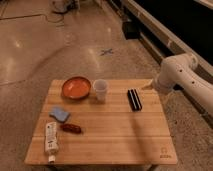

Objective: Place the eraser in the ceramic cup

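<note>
The eraser, a long black block with a pale stripe, lies flat on the wooden table at the right back. The white ceramic cup stands upright to its left, apart from it. My white arm reaches in from the right. My gripper sits at the table's back right edge, just right of the eraser's far end, holding nothing that I can see.
An orange bowl stands left of the cup. A blue sponge pad, a reddish-brown bar and a white tube lie at the front left. A dark wall base runs along the right.
</note>
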Controlling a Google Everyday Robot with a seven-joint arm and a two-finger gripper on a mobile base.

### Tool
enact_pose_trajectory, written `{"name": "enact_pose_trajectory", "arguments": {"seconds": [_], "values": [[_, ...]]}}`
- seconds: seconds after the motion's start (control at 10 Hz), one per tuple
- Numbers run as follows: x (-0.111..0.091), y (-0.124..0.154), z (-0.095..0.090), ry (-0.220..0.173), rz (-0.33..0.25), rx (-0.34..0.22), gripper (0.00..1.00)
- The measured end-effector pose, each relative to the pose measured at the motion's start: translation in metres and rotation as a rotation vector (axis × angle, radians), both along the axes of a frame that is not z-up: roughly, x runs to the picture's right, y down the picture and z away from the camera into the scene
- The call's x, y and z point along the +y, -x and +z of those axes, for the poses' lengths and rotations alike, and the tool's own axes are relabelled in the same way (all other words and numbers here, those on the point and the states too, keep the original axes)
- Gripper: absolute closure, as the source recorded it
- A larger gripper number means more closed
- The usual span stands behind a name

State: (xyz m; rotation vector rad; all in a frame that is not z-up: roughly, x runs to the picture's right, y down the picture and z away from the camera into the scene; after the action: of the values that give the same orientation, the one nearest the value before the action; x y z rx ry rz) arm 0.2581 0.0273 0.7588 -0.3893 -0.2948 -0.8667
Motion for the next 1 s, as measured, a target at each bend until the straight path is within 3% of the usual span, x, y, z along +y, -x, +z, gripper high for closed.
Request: {"name": "enact_pose_trajectory", "arguments": {"seconds": [0.6, 1.0], "values": [[0.000, 0.000, 0.002, 0.002, -0.001, -0.002, 0.20], [0.010, 0.043, 0.058, 0.058, -0.129, -0.083, 0.20]]}}
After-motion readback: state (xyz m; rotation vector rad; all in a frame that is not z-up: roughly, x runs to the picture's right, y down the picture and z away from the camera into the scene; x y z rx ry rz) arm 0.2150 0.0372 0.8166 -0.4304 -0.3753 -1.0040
